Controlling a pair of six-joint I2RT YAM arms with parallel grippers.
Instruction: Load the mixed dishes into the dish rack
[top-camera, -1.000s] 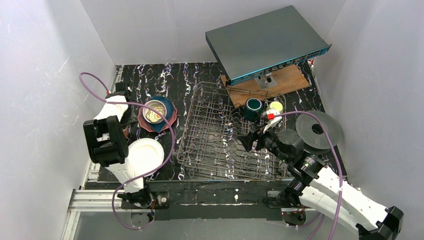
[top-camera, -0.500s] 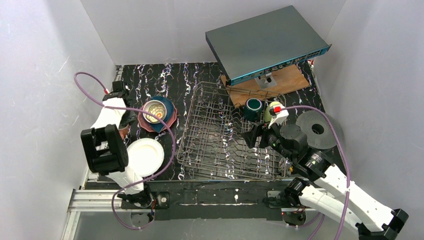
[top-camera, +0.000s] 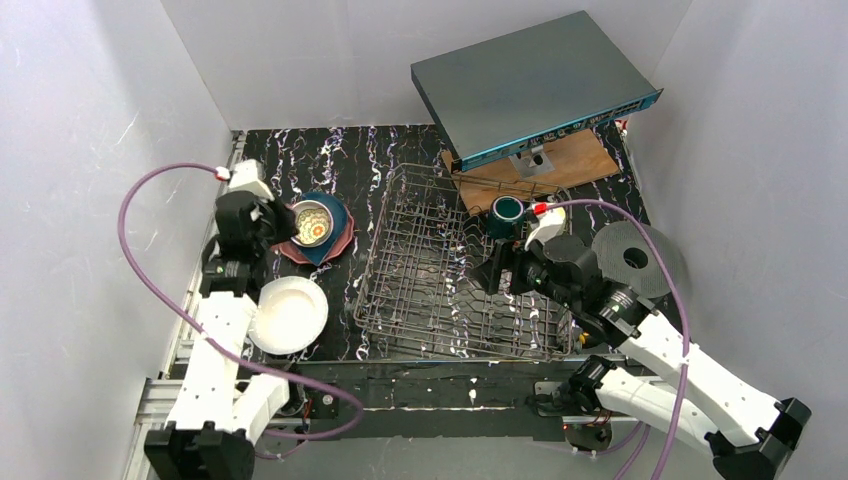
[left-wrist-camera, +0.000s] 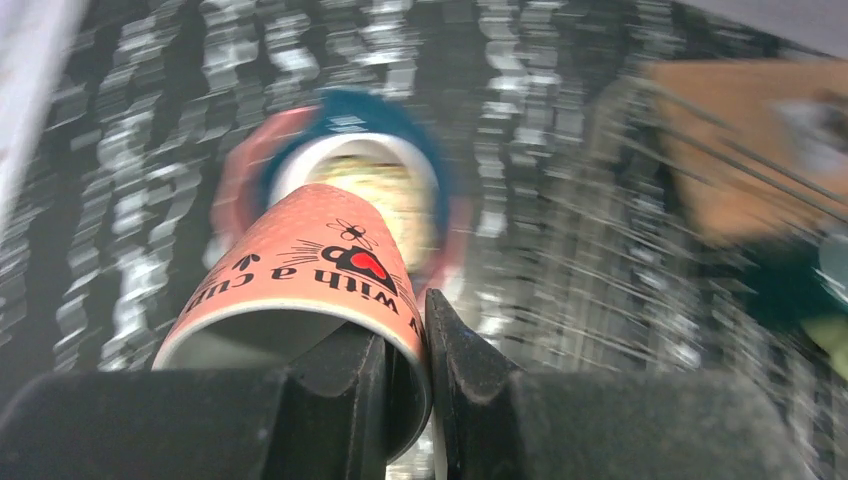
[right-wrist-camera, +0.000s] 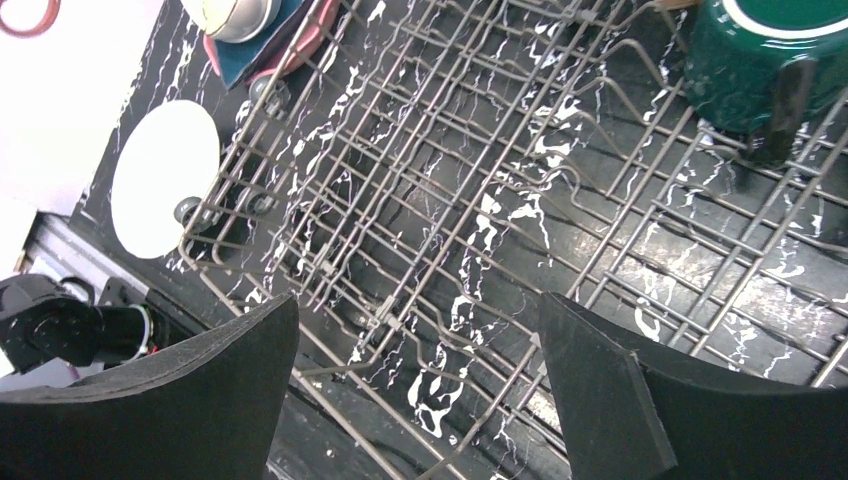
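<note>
Grey wire dish rack: middle of the black marbled worktop, tines upright.

Dark teal mug: upright among the wires at the rack's far right corner, handle towards the right wrist camera.

Salmon-pink mug: printed with black lettering and a red heart. It is off the rack at the left side and lies tilted, its mouth towards the left wrist camera. The left end effector is clenched on its rim wall, one finger outside and the other inside.

White bowl: patterned inside. It sits on a dark blue plate, itself on a pink plate, the stack lying left of the rack, just beyond the held mug.

Cream plate: flat on the worktop, just beside the rack's near left corner.

Right end effector: over the right half of the rack, released, jaws spread wide with only wire showing between them.

Grey box: flat, blue-edged, tilted at the far right with its near edge over a wooden board.

Black disc: round with a centre hole, right of the rack, behind the right arm.
</note>
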